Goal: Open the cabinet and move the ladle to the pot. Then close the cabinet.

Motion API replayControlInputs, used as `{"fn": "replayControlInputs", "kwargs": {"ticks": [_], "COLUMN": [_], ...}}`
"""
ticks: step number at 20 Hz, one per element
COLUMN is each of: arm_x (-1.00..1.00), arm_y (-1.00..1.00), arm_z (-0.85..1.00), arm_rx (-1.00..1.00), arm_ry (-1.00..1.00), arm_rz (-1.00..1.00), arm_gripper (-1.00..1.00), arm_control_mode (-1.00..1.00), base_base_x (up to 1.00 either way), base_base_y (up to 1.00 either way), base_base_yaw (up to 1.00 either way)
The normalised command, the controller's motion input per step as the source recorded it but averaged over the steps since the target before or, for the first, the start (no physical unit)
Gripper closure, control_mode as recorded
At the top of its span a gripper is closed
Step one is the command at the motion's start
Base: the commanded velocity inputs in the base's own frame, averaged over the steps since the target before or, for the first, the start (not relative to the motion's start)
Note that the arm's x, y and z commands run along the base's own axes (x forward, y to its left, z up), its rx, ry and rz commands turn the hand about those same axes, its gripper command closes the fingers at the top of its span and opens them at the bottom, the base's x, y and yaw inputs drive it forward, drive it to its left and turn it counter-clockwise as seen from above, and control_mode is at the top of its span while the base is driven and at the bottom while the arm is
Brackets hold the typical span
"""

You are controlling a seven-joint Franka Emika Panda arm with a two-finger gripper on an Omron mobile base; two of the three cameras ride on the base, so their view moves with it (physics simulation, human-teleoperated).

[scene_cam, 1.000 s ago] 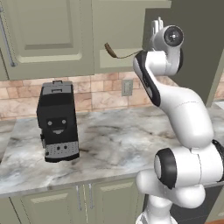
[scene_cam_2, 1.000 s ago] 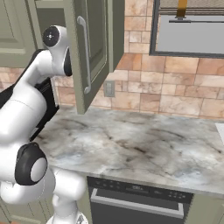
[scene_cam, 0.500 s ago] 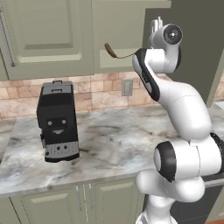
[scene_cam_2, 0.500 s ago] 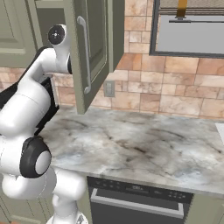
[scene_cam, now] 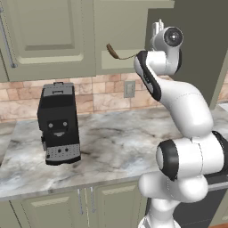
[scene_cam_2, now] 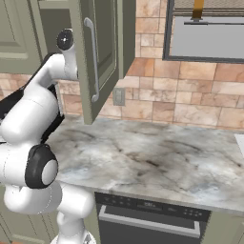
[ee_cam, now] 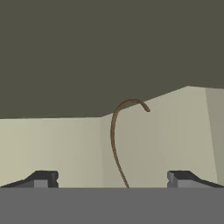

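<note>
The cabinet (scene_cam_2: 102, 57) door is hanging open, and the arm is reaching inside with its gripper (ee_cam: 113, 178) spread wide, fingertips either side of the ladle (ee_cam: 117, 144) handle, holding nothing. The ladle's thin curved handle is lying inside the cabinet. It looks light, stiff and slim, so gripping mid-handle seems wisest; such a narrow shaft might twist between the pads.
</note>
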Motion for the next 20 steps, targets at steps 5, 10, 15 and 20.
{"fn": "replayControlInputs", "kwargs": {"ticks": [5, 10, 15, 20], "arm_x": [0.13, 0.29, 0.53, 0.49], "arm_y": [-0.16, -0.1, 0.0, 0.0], "arm_z": [-0.03, -0.16, -0.24, -0.04], "arm_rx": [0.01, 0.0, 0.01, 0.0], "arm_ry": [0.0, 0.0, 0.0, 0.0], "arm_rz": [0.0, 0.0, 0.0, 0.0], "arm_gripper": [-1.0, -1.0, -1.0, -1.0], "arm_control_mode": [-1.0, -1.0, -1.0, -1.0], "base_base_x": [0.0, 0.0, 0.0, 0.0], "base_base_y": [0.0, 0.0, 0.0, 0.0], "base_base_yaw": [0.0, 0.0, 0.0, 0.0]}}
